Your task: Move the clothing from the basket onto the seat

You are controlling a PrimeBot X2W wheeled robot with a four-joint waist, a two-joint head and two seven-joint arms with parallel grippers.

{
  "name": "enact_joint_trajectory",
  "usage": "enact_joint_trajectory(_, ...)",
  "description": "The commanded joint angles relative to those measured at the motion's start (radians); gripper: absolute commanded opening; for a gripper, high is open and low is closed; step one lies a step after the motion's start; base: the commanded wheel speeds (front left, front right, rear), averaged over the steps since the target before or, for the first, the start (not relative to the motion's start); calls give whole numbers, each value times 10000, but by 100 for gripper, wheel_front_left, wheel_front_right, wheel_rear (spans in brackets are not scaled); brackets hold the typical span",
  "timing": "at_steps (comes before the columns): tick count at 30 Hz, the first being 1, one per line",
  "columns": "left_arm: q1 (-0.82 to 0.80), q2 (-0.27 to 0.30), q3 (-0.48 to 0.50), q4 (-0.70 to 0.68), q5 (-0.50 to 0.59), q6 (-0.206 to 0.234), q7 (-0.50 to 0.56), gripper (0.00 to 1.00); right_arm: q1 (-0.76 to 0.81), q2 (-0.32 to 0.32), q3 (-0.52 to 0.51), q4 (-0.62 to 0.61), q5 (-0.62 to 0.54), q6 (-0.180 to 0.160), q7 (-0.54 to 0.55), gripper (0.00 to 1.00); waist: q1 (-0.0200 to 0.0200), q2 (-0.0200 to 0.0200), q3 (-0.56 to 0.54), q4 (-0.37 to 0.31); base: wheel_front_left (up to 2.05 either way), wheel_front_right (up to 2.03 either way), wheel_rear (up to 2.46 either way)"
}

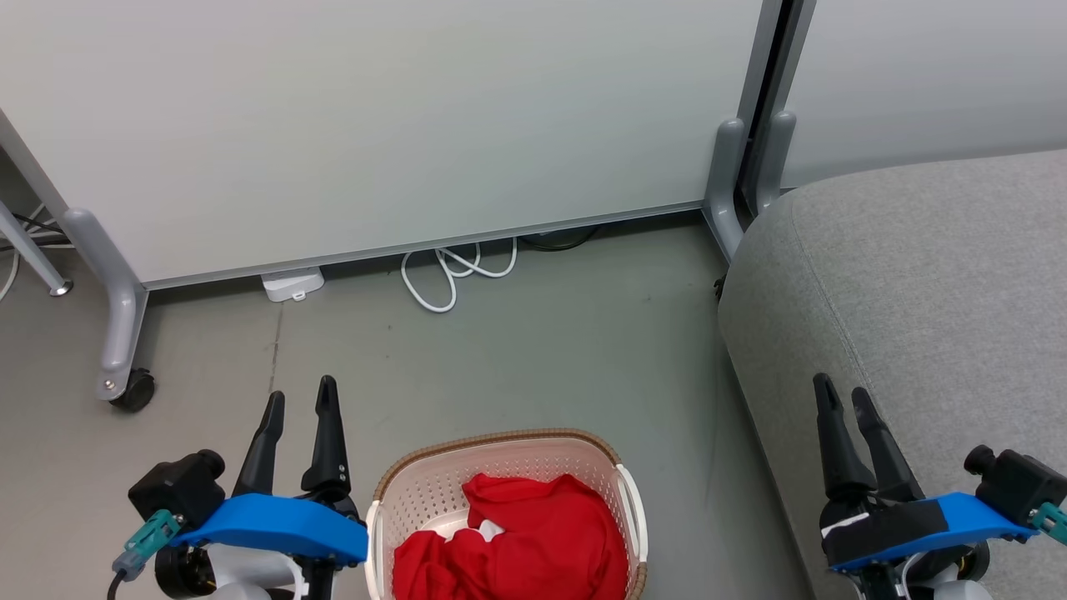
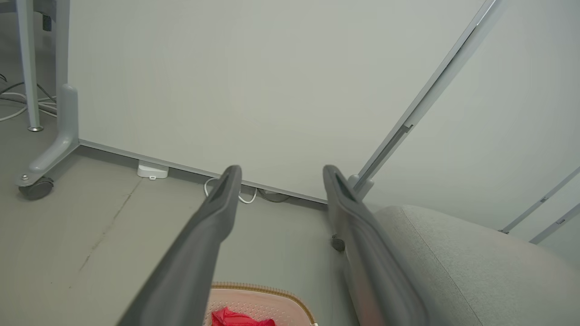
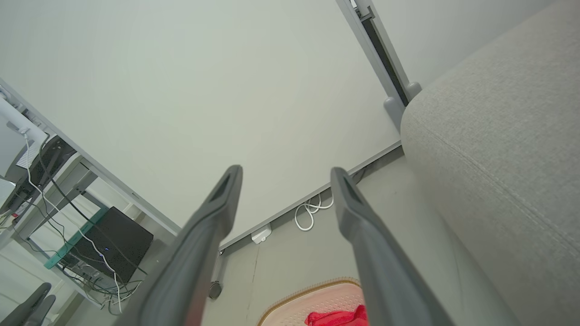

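Nothing is moved yet: the clothing (image 1: 521, 542) lies bunched in the basket (image 1: 500, 440) at bottom centre, and the seat (image 1: 934, 275) at right is bare. The left gripper (image 1: 301, 389) at lower left and right gripper (image 1: 840, 386) at lower right both stand spread, holding nothing. Grey floor (image 1: 567, 358), a white panel (image 1: 375, 125) across the top, a cable (image 1: 450, 279) beneath it

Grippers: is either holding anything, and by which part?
Nothing is held: left gripper and right gripper are open and empty; the clothing lies in the basket.
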State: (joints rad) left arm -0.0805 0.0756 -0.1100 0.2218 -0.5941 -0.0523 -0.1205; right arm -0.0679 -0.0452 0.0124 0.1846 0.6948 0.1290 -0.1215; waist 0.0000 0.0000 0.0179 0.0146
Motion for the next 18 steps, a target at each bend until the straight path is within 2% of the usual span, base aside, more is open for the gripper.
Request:
enact_joint_trajectory(1,-237,94,-62,-100,252,44,-100,100,-104,-58,38,-126,-270,17,-89,100,0,0,6,1,0,0,0)
enact_joint_trajectory(18,-365,257,-587,-154,2055,275,-539,100,-160,-64,266,-246,-1959,20,-525,100,0,0,99,40,0,0,0)
